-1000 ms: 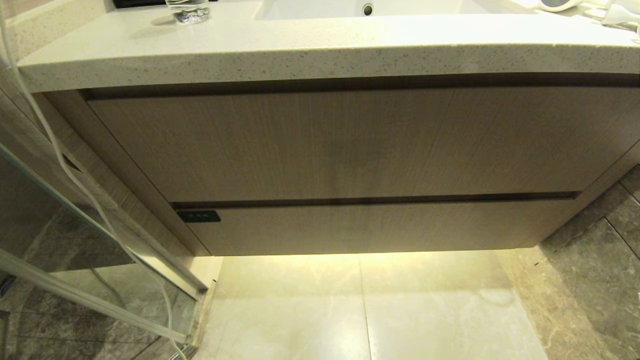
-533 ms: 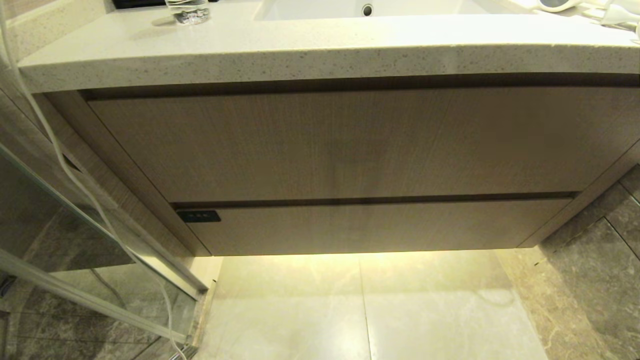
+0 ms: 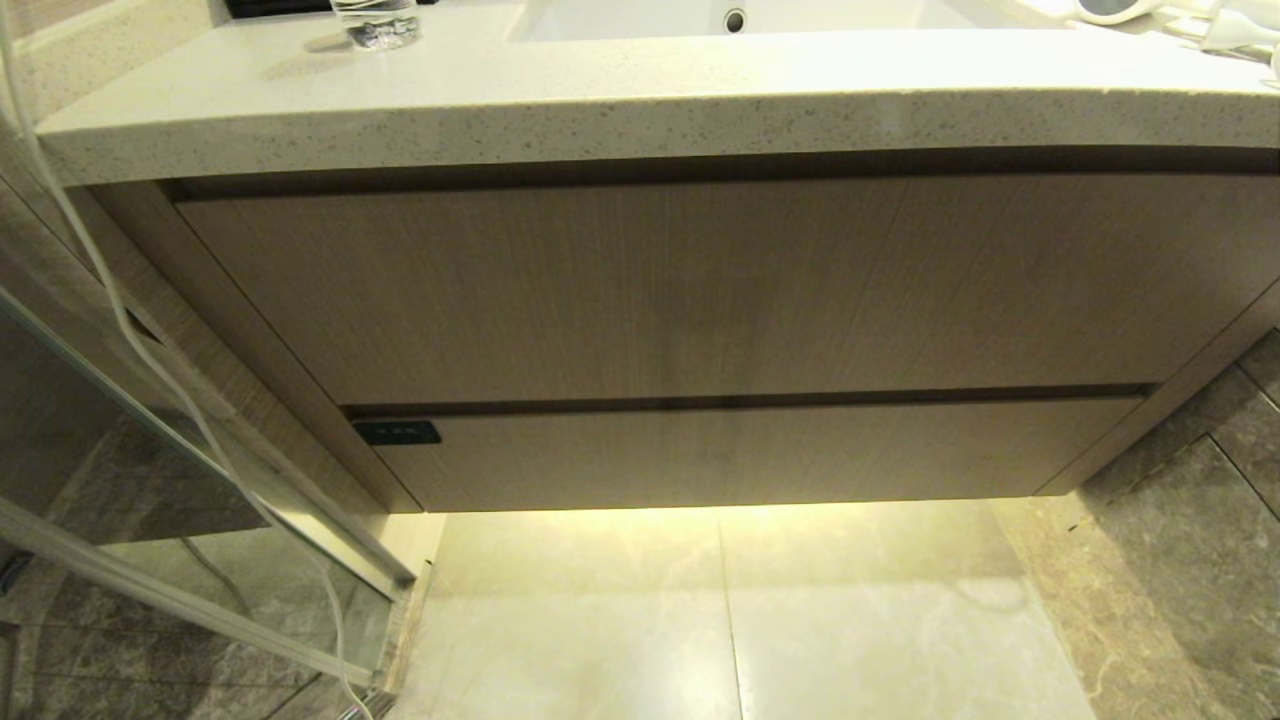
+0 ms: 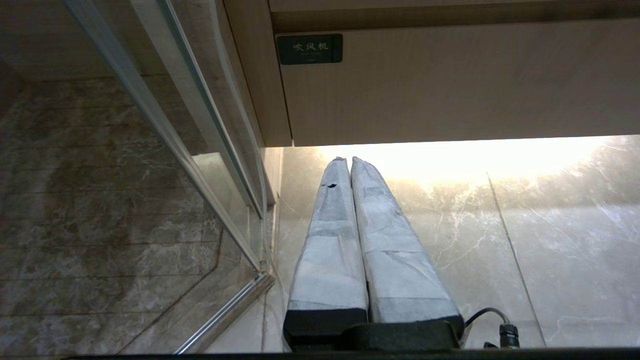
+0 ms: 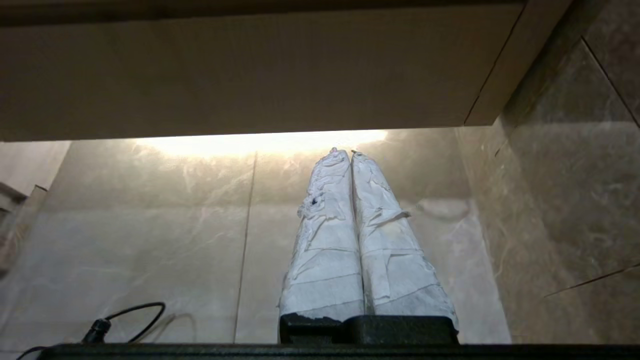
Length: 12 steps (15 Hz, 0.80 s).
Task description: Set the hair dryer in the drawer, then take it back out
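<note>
The hair dryer point(image 3: 1108, 8) lies on the countertop point(image 3: 600, 95) at the far right back, only its white barrel end and bundled cord point(image 3: 1235, 27) showing at the picture's edge. The drawer point(image 3: 760, 455) is the shallow lower front with a black label point(image 3: 397, 432); it is pushed shut. Neither arm shows in the head view. My left gripper point(image 4: 348, 161) hangs low in front of the drawer point(image 4: 450, 85) near its label point(image 4: 310, 48), shut and empty. Before the drawer's right end point(image 5: 250, 75), my right gripper point(image 5: 342, 151) is also shut, holding nothing.
Above the drawer is a taller plain wood panel point(image 3: 700, 290). A glass point(image 3: 375, 22) and a sink basin point(image 3: 640, 18) sit on the counter. At the left stands a glass shower door point(image 3: 150, 450) with a white cable point(image 3: 130, 320) hanging in front of it. Marble floor tiles point(image 3: 850, 620) lie below.
</note>
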Available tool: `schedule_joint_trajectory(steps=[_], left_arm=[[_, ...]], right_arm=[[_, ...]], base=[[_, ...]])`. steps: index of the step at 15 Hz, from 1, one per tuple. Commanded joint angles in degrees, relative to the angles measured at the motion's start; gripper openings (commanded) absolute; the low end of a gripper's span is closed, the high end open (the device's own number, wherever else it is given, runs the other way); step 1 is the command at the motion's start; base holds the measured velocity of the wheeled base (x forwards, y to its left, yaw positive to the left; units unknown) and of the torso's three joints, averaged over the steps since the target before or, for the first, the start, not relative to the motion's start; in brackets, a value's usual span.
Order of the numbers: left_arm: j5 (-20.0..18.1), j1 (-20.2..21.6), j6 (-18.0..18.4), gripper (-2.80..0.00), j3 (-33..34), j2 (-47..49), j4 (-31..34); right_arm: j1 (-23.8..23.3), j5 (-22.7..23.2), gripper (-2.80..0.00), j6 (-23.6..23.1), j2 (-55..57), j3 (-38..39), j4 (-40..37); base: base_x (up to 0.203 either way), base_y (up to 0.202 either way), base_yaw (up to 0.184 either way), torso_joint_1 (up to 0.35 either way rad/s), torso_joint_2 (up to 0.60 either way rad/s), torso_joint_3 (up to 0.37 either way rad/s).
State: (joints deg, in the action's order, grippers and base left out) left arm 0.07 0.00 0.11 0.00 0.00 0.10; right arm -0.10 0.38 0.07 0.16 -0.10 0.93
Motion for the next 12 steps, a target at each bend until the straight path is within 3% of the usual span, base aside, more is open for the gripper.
schedule_joint_trajectory(steps=[1, 3, 12], left_arm=[[0.1, 0.0, -0.02, -2.8, 0.0, 0.0, -0.01], [0.01, 0.0, 0.07, -2.8, 0.0, 0.0, -0.01], [0.04, 0.0, 0.07, -2.8, 0.0, 0.0, -0.01]], right_arm=[[0.08, -0.08, -2.8, -1.61, -0.22, 0.19, -0.55], [0.01, -0.7, -2.8, 2.61, -0.17, 0.19, -0.76], [0.01, -0.82, -2.8, 2.56, -0.16, 0.19, -0.84]], base=[[0.0, 0.0, 0.0, 0.0, 0.0, 0.0], [0.0, 0.0, 0.0, 0.0, 0.0, 0.0], [0.0, 0.0, 0.0, 0.0, 0.0, 0.0]])
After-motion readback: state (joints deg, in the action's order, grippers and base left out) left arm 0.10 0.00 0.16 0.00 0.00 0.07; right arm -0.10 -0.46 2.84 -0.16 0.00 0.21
